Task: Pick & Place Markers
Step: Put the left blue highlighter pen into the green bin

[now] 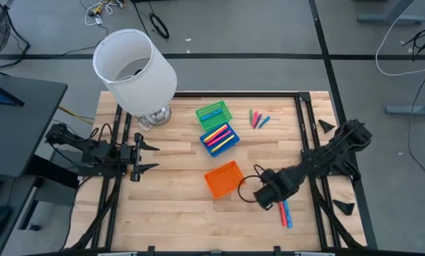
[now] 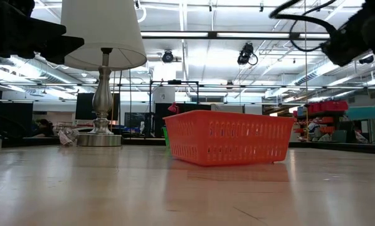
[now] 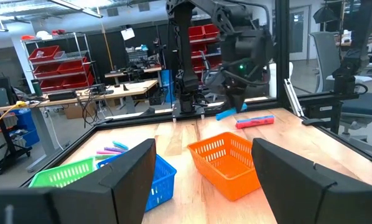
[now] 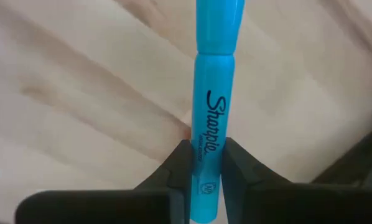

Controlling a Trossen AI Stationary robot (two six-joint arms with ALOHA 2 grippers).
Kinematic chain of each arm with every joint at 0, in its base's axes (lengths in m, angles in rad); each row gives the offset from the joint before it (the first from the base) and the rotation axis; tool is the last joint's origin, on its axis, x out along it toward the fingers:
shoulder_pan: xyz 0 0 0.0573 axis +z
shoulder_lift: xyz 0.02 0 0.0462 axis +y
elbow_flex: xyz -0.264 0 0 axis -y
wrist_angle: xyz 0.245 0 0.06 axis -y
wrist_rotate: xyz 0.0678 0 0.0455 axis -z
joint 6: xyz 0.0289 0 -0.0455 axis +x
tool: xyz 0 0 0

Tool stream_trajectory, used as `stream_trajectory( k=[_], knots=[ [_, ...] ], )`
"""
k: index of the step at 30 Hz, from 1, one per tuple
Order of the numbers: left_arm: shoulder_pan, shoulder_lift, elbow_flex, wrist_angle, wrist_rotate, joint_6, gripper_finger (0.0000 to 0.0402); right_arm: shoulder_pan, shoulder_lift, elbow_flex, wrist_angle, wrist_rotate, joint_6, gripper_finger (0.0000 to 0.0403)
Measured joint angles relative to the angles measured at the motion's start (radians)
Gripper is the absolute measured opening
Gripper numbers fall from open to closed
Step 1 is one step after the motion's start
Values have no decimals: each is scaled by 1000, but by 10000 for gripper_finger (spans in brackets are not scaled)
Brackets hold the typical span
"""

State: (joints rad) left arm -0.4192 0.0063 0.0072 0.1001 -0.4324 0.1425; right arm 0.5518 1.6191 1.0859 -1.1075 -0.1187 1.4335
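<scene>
My right gripper hangs just right of the orange tray, pointing down, shut on a light-blue marker; the left wrist view shows that marker under the gripper. A red and a blue marker lie on the wood beside it. The blue tray holds several markers, the green tray holds one, and a few loose markers lie at the far right. My left gripper waits open at the table's left. My right gripper pinches the marker's barrel between its two fingers, near the end away from the cap. The fingers come from above and lie across the marker. It sticks out to one side, roughly level and lifted clear of the table.
A table lamp with a white shade stands at the far left. Black frame rails run along the table's right side. Bare wood lies near the front edge.
</scene>
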Motion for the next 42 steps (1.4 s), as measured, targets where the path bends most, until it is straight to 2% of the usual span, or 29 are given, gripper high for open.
stream_trajectory(
  k=[13,19,26,34,42],
  knots=[
    [0,0,0,0,0,0,273,-74,-18,0,-54,-6,-614,48],
    [0,0,0,0,0,0,273,-108,-18,0,-123,6,-815,48],
    [0,0,0,0,0,0,273,-227,-18,0,-207,129,-1032,48],
    [0,0,0,0,0,0,273,-391,-18,1,-207,302,-1300,48],
    [0,0,0,0,0,0,273,-496,5,12,-182,477,-1522,48]
  ],
)
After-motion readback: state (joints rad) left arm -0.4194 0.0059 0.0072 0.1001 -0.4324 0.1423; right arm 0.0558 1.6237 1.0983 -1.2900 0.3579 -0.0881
